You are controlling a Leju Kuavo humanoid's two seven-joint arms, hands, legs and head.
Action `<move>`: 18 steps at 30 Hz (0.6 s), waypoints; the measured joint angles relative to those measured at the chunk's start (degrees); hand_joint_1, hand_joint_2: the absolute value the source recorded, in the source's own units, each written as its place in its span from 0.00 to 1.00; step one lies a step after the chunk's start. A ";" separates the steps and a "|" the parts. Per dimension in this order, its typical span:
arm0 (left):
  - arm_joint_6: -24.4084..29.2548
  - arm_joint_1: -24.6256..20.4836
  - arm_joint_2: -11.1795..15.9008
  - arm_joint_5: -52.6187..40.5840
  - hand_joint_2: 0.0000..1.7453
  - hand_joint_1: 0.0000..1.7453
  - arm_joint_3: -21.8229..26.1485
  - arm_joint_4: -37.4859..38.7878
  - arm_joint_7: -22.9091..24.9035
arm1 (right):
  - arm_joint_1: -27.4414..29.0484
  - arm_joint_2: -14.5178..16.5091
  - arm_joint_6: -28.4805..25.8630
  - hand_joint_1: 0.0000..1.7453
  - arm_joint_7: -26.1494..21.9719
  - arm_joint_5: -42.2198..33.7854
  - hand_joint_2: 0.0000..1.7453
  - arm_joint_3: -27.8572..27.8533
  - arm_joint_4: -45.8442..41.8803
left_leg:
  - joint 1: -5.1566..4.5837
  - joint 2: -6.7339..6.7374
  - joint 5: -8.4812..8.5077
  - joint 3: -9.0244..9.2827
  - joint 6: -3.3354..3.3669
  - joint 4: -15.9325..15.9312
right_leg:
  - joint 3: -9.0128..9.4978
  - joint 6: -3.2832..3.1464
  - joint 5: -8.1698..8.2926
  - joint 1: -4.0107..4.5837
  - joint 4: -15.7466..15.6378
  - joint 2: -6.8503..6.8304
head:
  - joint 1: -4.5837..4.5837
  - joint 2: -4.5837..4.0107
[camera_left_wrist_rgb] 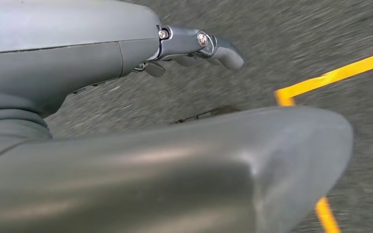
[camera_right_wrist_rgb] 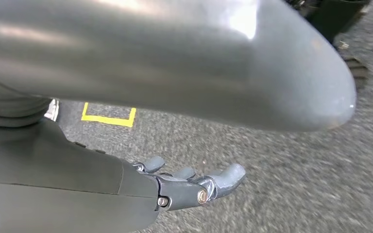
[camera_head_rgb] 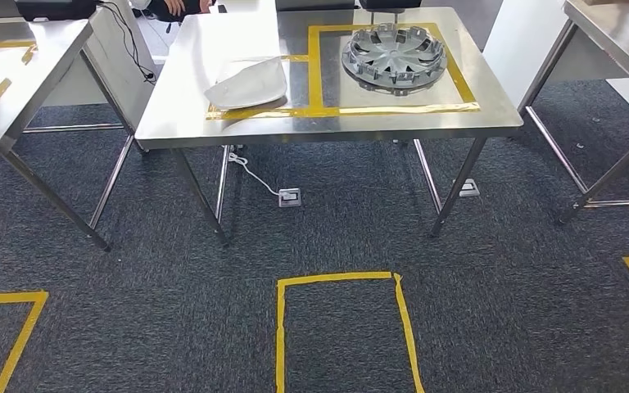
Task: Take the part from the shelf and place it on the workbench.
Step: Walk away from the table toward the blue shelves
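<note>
A: From the head view, the part (camera_head_rgb: 394, 54), a grey wheel cover, lies on the workbench (camera_head_rgb: 213, 49) inside the yellow tape; it looks light, stiff and ribbed, best gripped at the rim. No shelf in sight.
B: Left wrist: left hand (camera_left_wrist_rgb: 189, 46) over carpet, fingers loosely apart, empty.
A: Right wrist: right hand (camera_right_wrist_rgb: 189, 182) likewise, holding nothing

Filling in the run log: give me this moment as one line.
left hand: empty, over carpet | right hand: empty, over carpet | wheel cover: on workbench, inside yellow tape | white part: on workbench, left of it
</note>
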 joint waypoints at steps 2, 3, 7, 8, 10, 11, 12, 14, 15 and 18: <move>-0.13 -0.13 -0.02 0.09 0.00 0.00 0.35 0.19 1.46 | -0.05 0.11 0.26 0.00 -0.13 0.27 0.00 0.06 0.00 | 0.00 -0.01 0.98 6.50 0.36 -7.67 | -1.51 0.46 0.98 0.06 0.71 -0.02 | -0.07 0.00; -0.06 -0.24 -0.03 0.08 0.00 0.00 0.49 0.23 2.12 | -0.07 0.16 0.44 0.00 -0.15 0.33 0.00 0.09 0.00 | -0.09 0.00 -0.17 9.46 0.74 -11.87 | -1.92 0.75 1.35 0.12 1.06 -0.02 | -0.08 0.00; -0.80 -0.50 -0.15 0.74 0.00 0.00 0.96 0.58 4.71 | -0.30 0.29 1.87 0.00 0.62 0.71 0.00 0.22 0.00 | -0.43 0.14 -2.05 11.91 2.70 -17.10 | -2.44 2.21 2.42 -0.05 1.61 -0.01 | 0.01 -0.01; -1.35 -0.50 -0.15 1.25 0.25 0.00 1.23 0.69 5.49 | -0.29 0.34 2.37 0.00 1.11 0.93 0.00 0.31 0.00 | -0.41 0.26 -1.59 11.56 3.21 -17.12 | -2.92 2.54 1.61 -0.20 2.59 0.09 | 0.07 -0.01; -2.30 -0.49 -0.18 1.97 0.75 0.00 1.81 0.80 6.44 | -0.23 0.46 3.12 0.00 2.28 1.25 0.00 0.49 0.01 | -0.33 0.45 -0.62 10.53 3.91 -17.12 | -5.13 3.11 -2.45 -0.38 8.04 0.34 | 0.24 -0.01; -2.60 -0.48 -0.21 2.12 1.00 0.00 2.02 0.82 6.62 | -0.21 0.54 3.38 0.00 2.89 1.32 0.00 0.55 0.02 | -0.38 0.46 -0.20 9.89 4.04 -17.03 | -6.62 3.32 -4.92 -0.39 12.03 0.40 | 0.33 -0.01; -2.81 -0.46 -0.26 2.21 1.00 0.00 2.19 0.84 6.69 | -0.20 0.62 3.56 0.00 3.55 1.33 0.00 0.58 0.02 | -0.44 0.47 0.18 9.25 4.05 -16.90 | -7.75 3.47 -6.75 -0.40 15.57 0.43 | 0.35 0.00; -3.04 -0.39 -0.35 2.50 1.00 0.00 2.45 0.88 6.68 | -0.14 0.80 3.92 0.00 4.74 1.28 0.00 0.58 0.02 | -0.48 0.45 0.70 8.16 3.89 -16.44 | -7.14 3.50 -7.28 -0.40 17.27 0.45 | 0.38 0.00; -3.12 -0.38 -0.39 2.70 1.00 0.00 2.60 0.91 6.66 | -0.12 0.87 4.08 0.00 5.37 1.24 0.25 0.58 0.02 | -0.48 0.44 0.83 7.76 3.77 -16.15 | -5.07 3.40 -6.12 -0.40 14.69 0.45 | 0.39 0.01; -3.35 -0.49 -0.54 3.46 1.00 0.00 3.32 0.94 6.57 | -0.17 1.05 4.34 0.00 7.25 1.09 1.00 0.59 0.02 | -0.65 0.44 1.05 7.10 3.20 -15.34 | 2.01 2.58 -3.12 -0.16 3.58 0.45 | 0.43 0.00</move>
